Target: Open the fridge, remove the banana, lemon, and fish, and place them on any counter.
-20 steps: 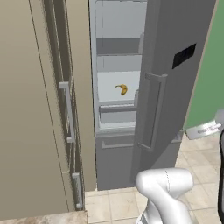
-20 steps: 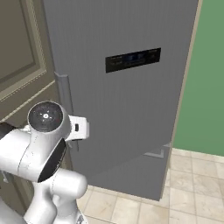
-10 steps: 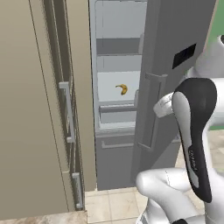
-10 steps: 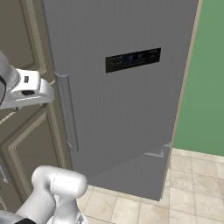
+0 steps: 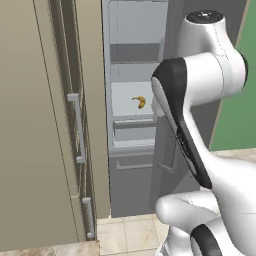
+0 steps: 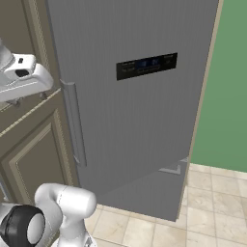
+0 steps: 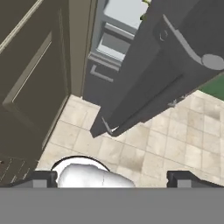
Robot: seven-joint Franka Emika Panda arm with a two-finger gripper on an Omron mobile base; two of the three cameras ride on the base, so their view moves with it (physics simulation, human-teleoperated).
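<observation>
While the fingers [image 7: 43, 178] are standing wide and empty, you are risking clipping the fridge [image 5: 135, 145] door reaching the banana [image 5: 139, 102].

Flat, even rendered light throughout; no glare or blur is seen. The fridge [image 5: 135, 100] interior is brightly lit; cabinet panels [image 7: 30, 78] are rendered darker in the hand view.

No text can be read. The dark display panel [image 6: 146, 66] on the fridge [image 6: 135, 96] door shows faint bluish marks, too small and blurred to make out.
</observation>
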